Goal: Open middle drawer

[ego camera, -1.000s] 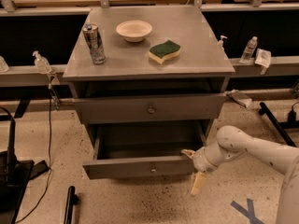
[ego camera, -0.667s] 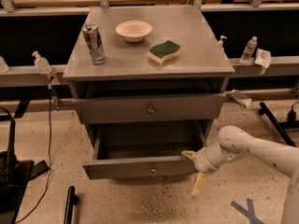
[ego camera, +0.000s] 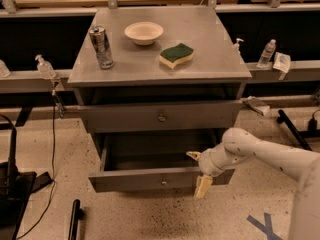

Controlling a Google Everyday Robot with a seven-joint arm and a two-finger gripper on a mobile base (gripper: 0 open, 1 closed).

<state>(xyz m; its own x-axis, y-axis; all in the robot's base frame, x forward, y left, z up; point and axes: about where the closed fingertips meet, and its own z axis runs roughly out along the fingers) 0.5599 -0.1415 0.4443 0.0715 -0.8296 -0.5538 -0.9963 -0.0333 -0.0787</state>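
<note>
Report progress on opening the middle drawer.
Done: the middle drawer is pulled well out, its dark inside showing. In hand: the gripper sits at the right end of its front panel, fingers spread. Left: likely only drawing the arm away.

On the top, can left, bowl behind, sponge right. Below, the middle drawer juts forward, with the gripper at its right front.

Spread gripper astride right end of pulled-out middle drawer, well apparently reachable from above, upper drawer overhanging
</note>
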